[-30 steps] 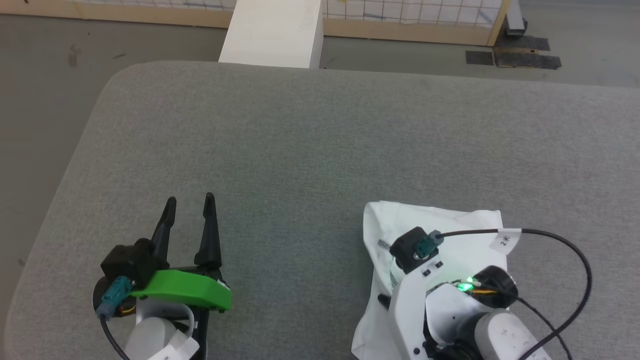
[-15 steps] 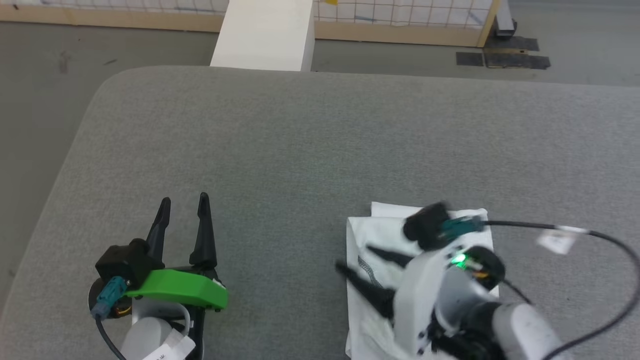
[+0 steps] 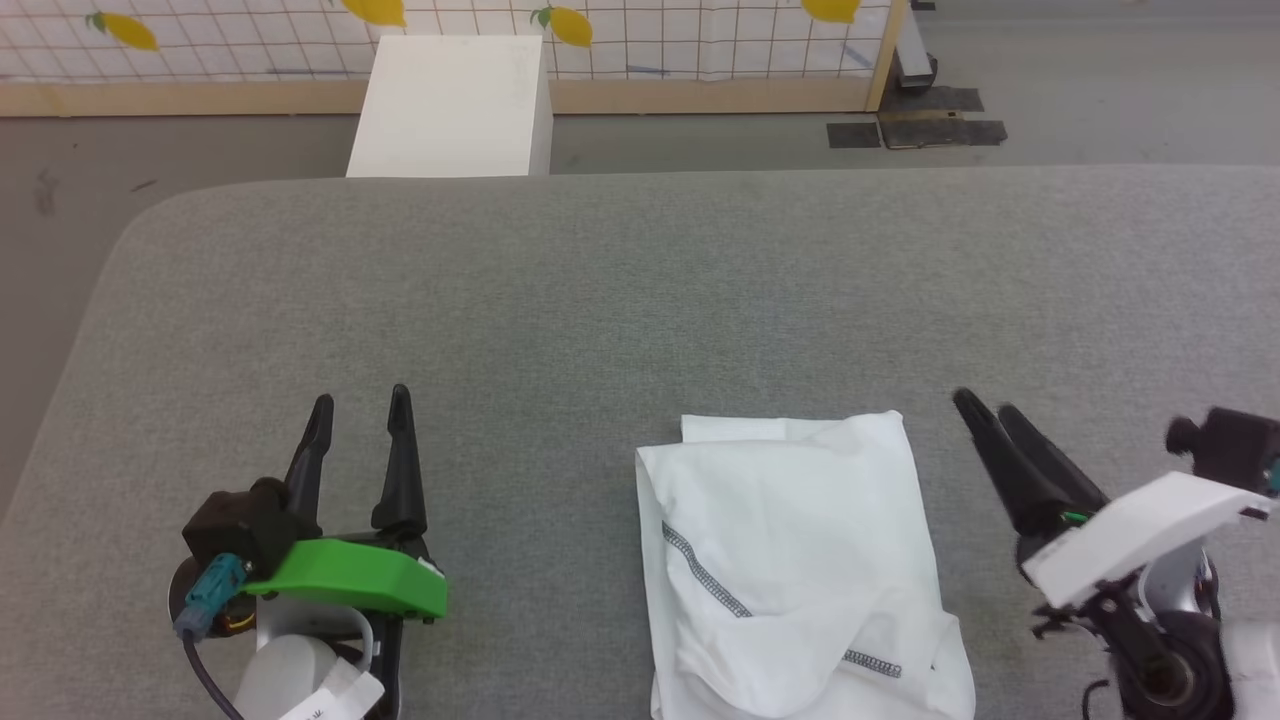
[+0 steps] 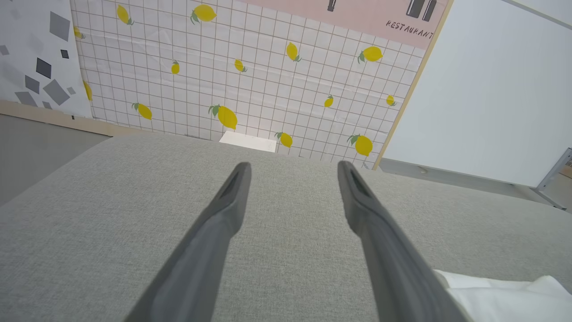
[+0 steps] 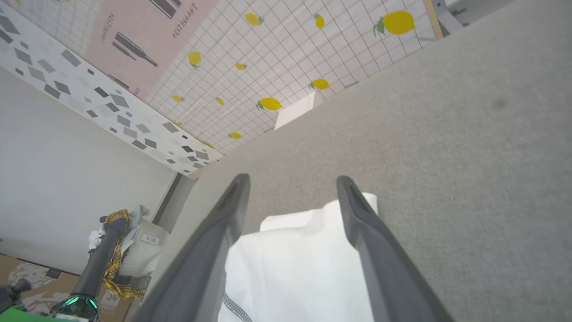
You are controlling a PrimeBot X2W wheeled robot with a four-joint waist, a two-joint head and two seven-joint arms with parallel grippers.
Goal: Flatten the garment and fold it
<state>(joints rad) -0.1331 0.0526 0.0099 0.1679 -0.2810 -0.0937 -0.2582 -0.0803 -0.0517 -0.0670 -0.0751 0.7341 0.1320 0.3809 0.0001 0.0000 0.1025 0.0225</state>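
Head view: folded white garment (image 3: 790, 540) flat on grey bench (image 3: 600, 300); left claw (image 3: 360, 397) spread, empty, well apart leftward; right claw (image 3: 983, 408) spread, empty, near its right edge.

A grey fabric-covered table (image 3: 640, 290) with rounded corners spread across the head view. Beyond its far edge a rigid white box (image 3: 450, 105) stood on the grey floor (image 3: 1100, 90), against a wall panel (image 3: 680, 25) of white grid printed with yellow lemons, edged below by a wooden strip (image 3: 200, 97). Dark tape patches (image 3: 915, 130) lay on the floor near the panel's right post. In the left wrist view a pink poster (image 4: 371, 15) reading RESTAURANT sat above the lemon grid. In the right wrist view some yellow plaid cloth (image 5: 111, 273) lay heaped near cardboard (image 5: 22, 277).
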